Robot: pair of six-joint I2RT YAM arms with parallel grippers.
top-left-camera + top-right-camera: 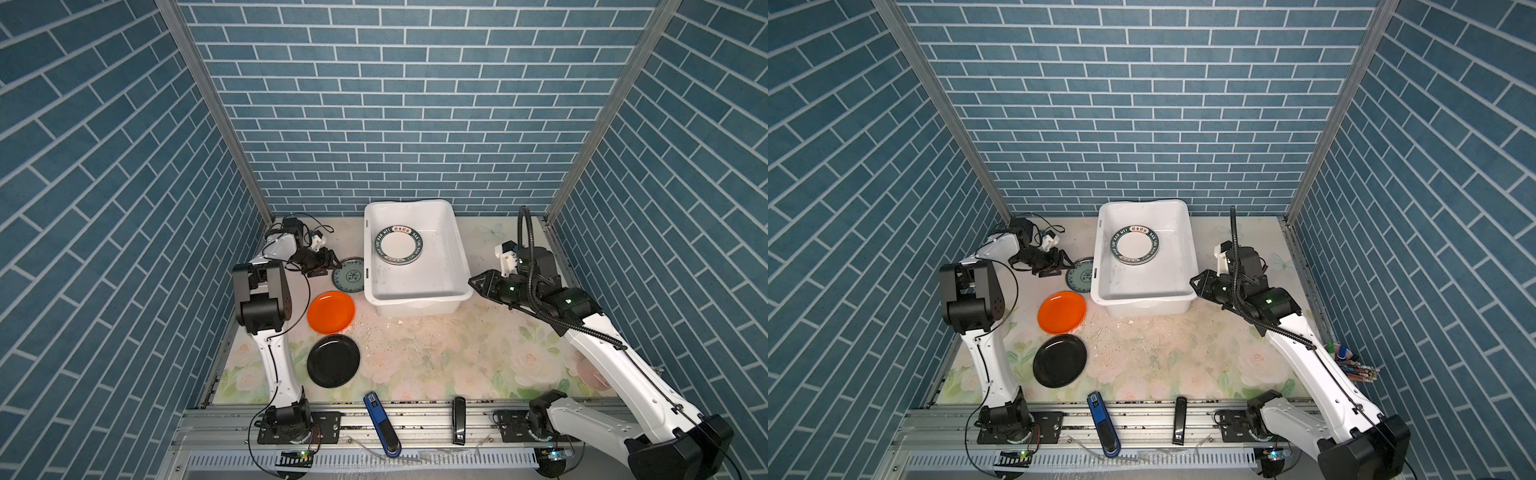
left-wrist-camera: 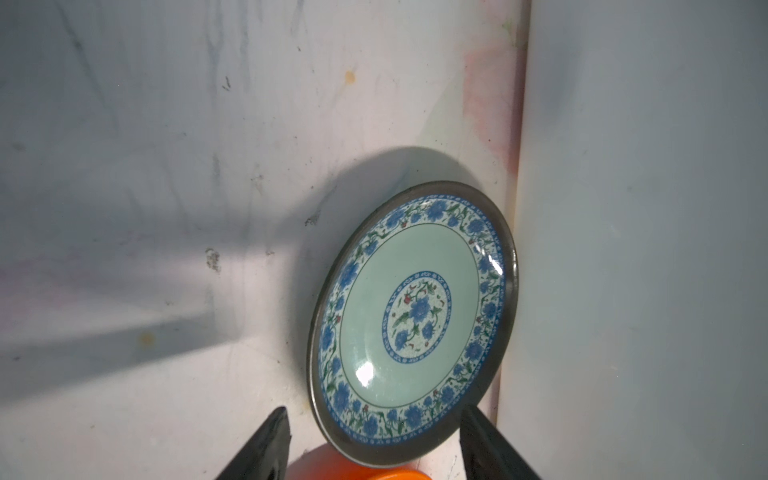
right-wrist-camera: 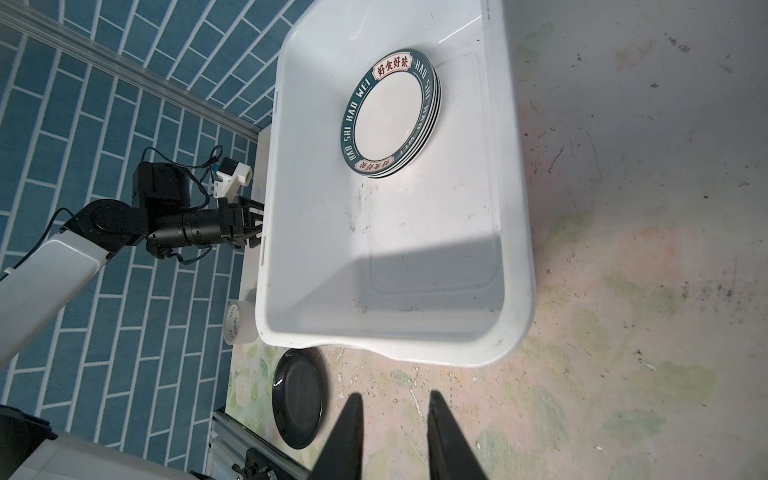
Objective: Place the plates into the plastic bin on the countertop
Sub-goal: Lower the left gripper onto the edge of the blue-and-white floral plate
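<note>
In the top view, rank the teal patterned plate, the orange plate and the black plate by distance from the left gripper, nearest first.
1. Teal patterned plate: right at the left gripper, beside the left wall of the bin.
2. Orange plate: next one toward the front.
3. Black plate: farthest, closest to the front edge.

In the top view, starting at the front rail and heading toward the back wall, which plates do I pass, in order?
In a top view, near to far: black plate → orange plate → small teal patterned plate → stack of lettered-rim plates, which lies inside the plastic bin.
</note>
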